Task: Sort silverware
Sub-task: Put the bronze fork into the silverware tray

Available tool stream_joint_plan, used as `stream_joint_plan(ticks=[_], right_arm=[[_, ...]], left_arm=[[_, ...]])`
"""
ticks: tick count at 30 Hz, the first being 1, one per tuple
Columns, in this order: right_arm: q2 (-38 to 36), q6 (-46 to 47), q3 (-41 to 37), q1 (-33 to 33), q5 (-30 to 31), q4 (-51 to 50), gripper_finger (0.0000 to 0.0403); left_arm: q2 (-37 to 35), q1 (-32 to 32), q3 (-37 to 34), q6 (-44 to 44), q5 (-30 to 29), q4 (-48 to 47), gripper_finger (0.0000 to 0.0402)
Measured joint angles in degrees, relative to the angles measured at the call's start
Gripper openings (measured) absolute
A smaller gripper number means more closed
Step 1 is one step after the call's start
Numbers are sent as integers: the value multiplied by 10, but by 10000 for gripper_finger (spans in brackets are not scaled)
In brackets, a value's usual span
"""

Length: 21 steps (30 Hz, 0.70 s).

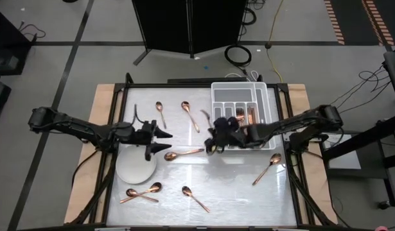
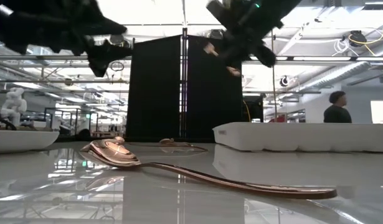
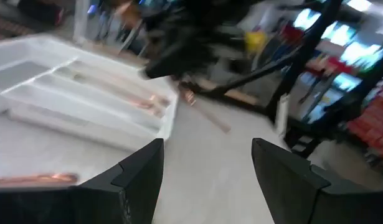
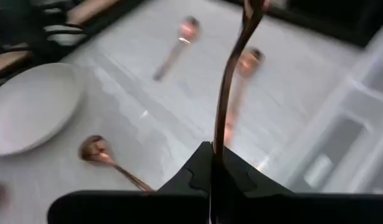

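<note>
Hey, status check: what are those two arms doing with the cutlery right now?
Left tool open, empty, beside round white plate. Right tool shut on slim copper utensil, lifted near white compartmented tray. Nothing blocking.

A black panel [image 2: 182, 87] is standing behind the table, and ceiling lights [image 2: 179, 9] are glaring white above it. Grey floor [image 1: 56, 19] with dark seams is spreading around the table, with cables [image 1: 239, 54] coiling near the panel's foot and a yellow cord [image 1: 272, 25] trailing away. A person [image 2: 336, 107] is standing at the far right, and shelving [image 2: 66, 118] is lining the room's left.
</note>
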Motion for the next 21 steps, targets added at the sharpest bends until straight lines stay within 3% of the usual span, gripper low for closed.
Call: stream_joint_plan(ticks=[4, 7, 11, 16, 21], right_arm=[[-24, 86, 0, -48, -72, -125, 0], [-25, 120, -3, -94, -169, -170, 0], [-29, 143, -36, -145, -240, -192, 0], [-86, 172, -100, -178, -265, -151, 0], [-168, 275, -204, -179, -244, -125, 0]], left_arm=[[-5, -16, -44, -8, -1, 114, 242], [-15, -22, -47, -20, 27, 140, 242], [-24, -31, -47, -30, 63, 137, 242], [-25, -44, -47, -30, 73, 121, 242], [-26, -53, -47, -28, 73, 123, 242]])
